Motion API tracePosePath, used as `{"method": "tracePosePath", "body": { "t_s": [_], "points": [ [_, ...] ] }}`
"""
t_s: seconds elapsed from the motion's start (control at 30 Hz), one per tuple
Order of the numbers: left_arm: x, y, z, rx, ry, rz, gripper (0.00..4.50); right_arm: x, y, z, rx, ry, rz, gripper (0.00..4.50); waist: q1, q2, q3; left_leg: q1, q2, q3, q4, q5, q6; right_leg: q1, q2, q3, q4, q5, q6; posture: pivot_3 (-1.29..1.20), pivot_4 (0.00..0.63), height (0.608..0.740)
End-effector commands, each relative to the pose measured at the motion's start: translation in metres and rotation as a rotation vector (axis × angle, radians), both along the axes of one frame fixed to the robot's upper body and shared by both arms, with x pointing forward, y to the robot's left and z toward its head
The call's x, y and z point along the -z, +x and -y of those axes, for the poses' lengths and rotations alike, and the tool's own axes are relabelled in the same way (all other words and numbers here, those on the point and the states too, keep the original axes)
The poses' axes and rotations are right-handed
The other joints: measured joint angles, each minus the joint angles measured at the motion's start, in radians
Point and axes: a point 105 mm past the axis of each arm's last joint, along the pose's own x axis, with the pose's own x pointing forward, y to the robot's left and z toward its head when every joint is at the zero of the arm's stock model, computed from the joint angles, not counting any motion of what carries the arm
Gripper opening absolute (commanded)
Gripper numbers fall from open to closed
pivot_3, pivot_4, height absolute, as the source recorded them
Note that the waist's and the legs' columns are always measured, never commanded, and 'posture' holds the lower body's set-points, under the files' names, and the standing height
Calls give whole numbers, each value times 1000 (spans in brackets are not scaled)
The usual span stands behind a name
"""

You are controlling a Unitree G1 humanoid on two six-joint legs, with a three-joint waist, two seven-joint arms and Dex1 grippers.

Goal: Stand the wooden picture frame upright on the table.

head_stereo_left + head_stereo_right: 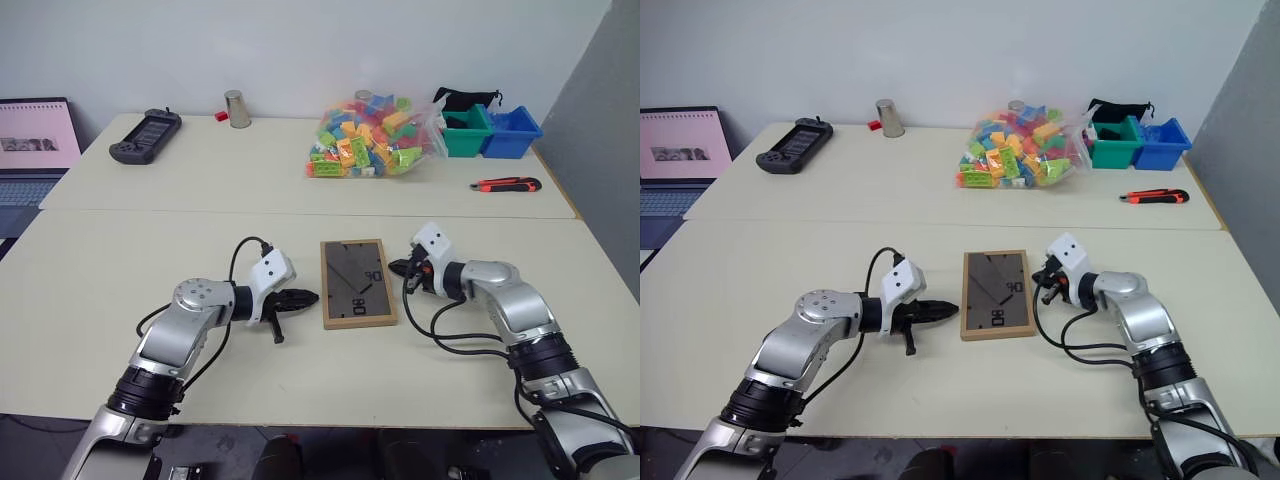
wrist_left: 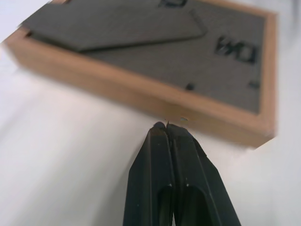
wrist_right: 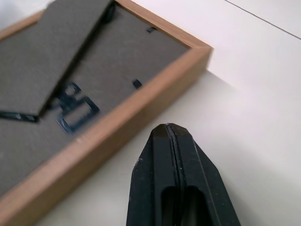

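Frame (image 1: 358,283) flat, back up, on tabletop (image 1: 120,280). Light, rigid; glass face presumably fragile. Left fingers (image 1: 304,297), right fingers (image 1: 398,267) closed, empty, flanking. Best hold: side rails.

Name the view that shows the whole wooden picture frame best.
The left eye view: the wooden picture frame lies complete, back up, flat on the table. The right eye view matches it. Each wrist view gives just a close edge and part of the dark back.
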Motion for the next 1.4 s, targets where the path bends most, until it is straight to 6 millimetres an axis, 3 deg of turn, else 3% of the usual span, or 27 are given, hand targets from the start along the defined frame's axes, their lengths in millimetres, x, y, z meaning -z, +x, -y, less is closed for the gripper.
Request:
{"method": "tracePosePath", "body": {
  "t_s": [0.03, 0.33, 0.67, 0.93, 1.2, 1.4],
  "points": [
    [-15, 12, -6, -31, 11, 80, 25, -14, -7, -8, -63, 17, 34, 0, 0, 0, 0, 0, 0, 0, 0, 0, 0, 0, 0, 0, 0, 0, 0, 0, 150, 740],
    [-19, 13, -12, -41, 12, 86, 25, -12, -34, -40, -243, 33, -22, 0, -2, 0, 0, 0, 0, 0, 0, 0, 0, 0, 0, 0, 0, 0, 0, 0, 150, 740],
    [-19, 7, -23, -53, 50, 72, 25, -15, -29, -68, -265, 68, -7, 0, -8, 0, 0, 0, 0, 0, 0, 0, 0, 0, 0, 0, 0, 0, 0, 0, 150, 740],
    [-12, 4, -39, -121, 87, 64, 25, -17, -36, -96, -337, 99, -7, 0, -11, 0, 0, 0, 1, -1, 0, 0, 0, 0, 0, 0, 0, 0, 0, 0, 150, 740],
    [-13, 12, -51, -200, 87, 105, 25, -15, -46, -106, -388, 106, -37, 0, -16, 0, 0, 0, 1, -1, 0, 0, 0, 0, 0, -1, 1, 0, 0, 0, 150, 740],
    [-11, 7, -46, -160, 87, 73, 25, -13, -38, -99, -346, 75, -18, 0, -16, 0, 0, 0, 1, -1, 0, 0, 0, 0, 0, -1, 1, 0, 0, 0, 150, 740]
  ]
}}
